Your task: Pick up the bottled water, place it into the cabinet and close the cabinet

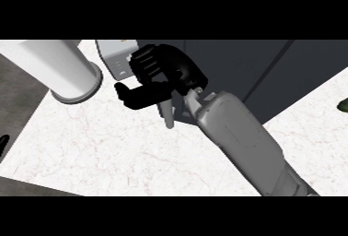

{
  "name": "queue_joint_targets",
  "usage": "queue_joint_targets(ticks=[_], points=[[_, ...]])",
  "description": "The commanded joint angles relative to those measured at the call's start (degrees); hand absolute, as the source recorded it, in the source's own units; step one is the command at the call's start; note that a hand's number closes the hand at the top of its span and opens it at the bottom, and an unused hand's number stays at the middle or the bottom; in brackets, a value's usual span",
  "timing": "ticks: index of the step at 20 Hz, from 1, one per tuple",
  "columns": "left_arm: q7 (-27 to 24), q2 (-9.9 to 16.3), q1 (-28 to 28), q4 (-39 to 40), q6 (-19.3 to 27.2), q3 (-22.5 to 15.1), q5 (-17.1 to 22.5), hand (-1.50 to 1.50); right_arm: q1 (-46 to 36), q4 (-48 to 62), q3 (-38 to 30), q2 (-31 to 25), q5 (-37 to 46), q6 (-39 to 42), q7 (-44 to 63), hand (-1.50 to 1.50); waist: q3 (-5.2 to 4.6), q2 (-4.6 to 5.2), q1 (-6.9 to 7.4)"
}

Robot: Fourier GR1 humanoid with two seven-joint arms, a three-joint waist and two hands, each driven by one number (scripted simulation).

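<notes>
In the head view, the right hand (159,76) is at upper centre, fingers curled, against the dark cabinet (272,78); if it holds the grey handle (167,115), I cannot tell. The bottled water is not visible, maybe already inside. To close well, push the door flat. The white cylinder (58,64) stands near at upper left; the marble counter (102,147) below gives open room.

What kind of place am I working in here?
Likely a kitchen: a pale marble-look counter, a dark cabinet standing on it with a slim handle, and a white cylinder that may be a paper-towel roll. The right hand is at the cabinet.
</notes>
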Motion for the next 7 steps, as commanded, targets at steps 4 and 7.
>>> queue_joint_targets(ticks=[4,7], points=[[-0.75,-0.61,1.23,0.68,-1.12,0.53,0.00,-1.50,-7.51,9.49,-7.16,-0.09,-2.41,-10.38,-5.28,-1.50,-0.20,1.25,-0.53],[-0.89,-0.50,1.93,0.84,-0.98,1.22,-0.04,-1.50,-8.37,11.30,-5.98,-0.09,-3.95,-11.62,-5.84,-1.50,-0.18,1.23,-0.58]])
